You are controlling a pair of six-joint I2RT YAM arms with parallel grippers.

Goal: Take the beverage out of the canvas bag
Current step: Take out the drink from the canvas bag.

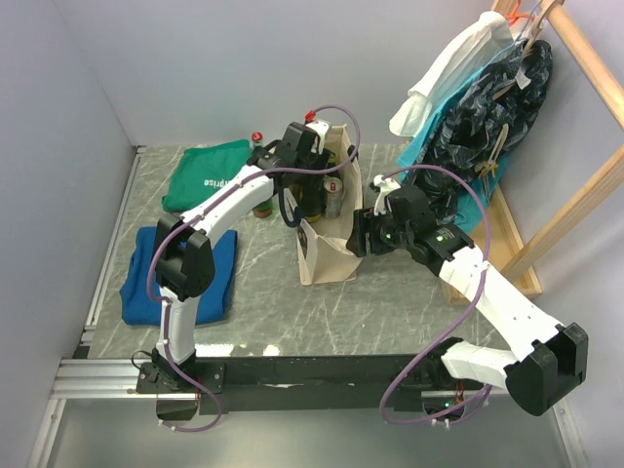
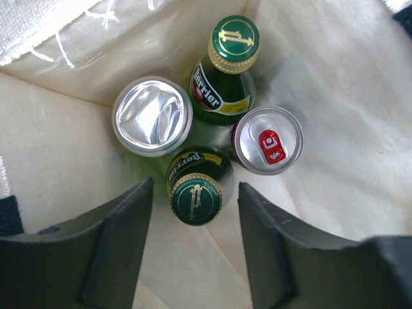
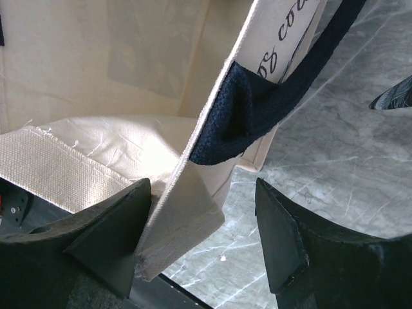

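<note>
Left hand is hanging open around the 6 o'clock bottle in the bag. Right hand is sitting open over the bag's rim. All four drinks are waiting inside.

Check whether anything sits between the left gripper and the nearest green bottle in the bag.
Nothing visible. The left gripper straddles the cap of the near green bottle inside the canvas bag; a silver can, a red-tab can and a second bottle stand beside and beyond it.

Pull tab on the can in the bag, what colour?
Red pull tab; clearest in the left wrist view.
</note>
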